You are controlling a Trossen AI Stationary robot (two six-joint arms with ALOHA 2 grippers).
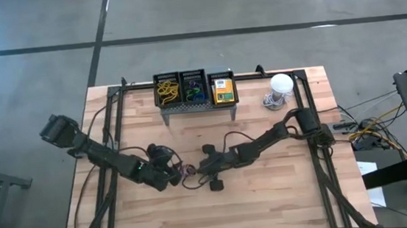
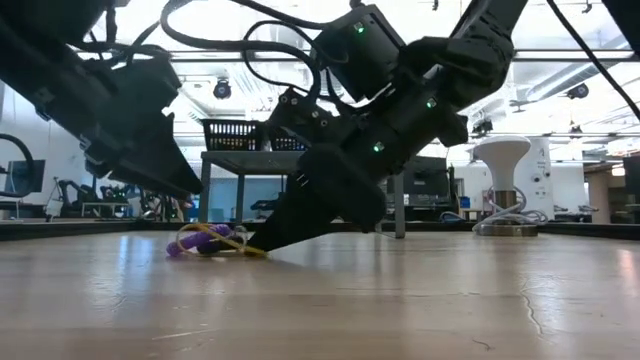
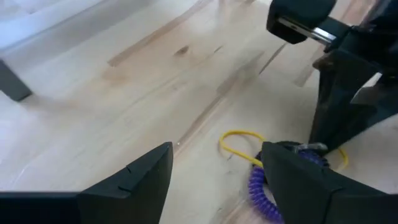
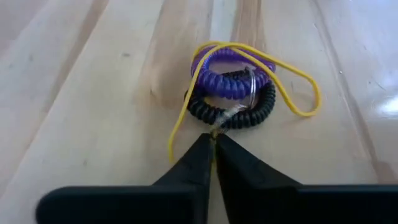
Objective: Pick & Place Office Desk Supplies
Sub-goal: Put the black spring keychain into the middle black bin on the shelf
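Note:
A small bundle (image 4: pixel 233 84) lies on the table's near middle (image 1: pixel 188 171): a purple coil (image 4: pixel 231 74), a black coil (image 4: pixel 239 106) and a thin yellow rubber band (image 4: pixel 298 84) looped through them. My right gripper (image 4: pixel 213 146) comes in from the right, low at the bundle's edge, and is shut on the yellow band. My left gripper (image 3: pixel 217 165) hangs open just left of the bundle and above it (image 2: pixel 180 180). The yellow band (image 3: pixel 239 140) and purple coil (image 3: pixel 258 186) show beside one of its fingers. My right gripper pinches the yellow rubber band (image 4: pixel 214 132) between its two fingertips, where the band runs along the near side of the black coil. The fingers slant down from the table's right, and their tips (image 2: pixel 262 245) are at the table top. The bundle lies on the wood and the band is slack.
A grey perforated stand (image 1: pixel 195 106) at the far middle carries three black bins (image 1: pixel 194 87) holding yellow bands, blue and green bits, and a yellow-green box (image 1: pixel 222 89). A white dome with a cable (image 1: pixel 281 85) sits far right. Bare wood lies near the table's near edge.

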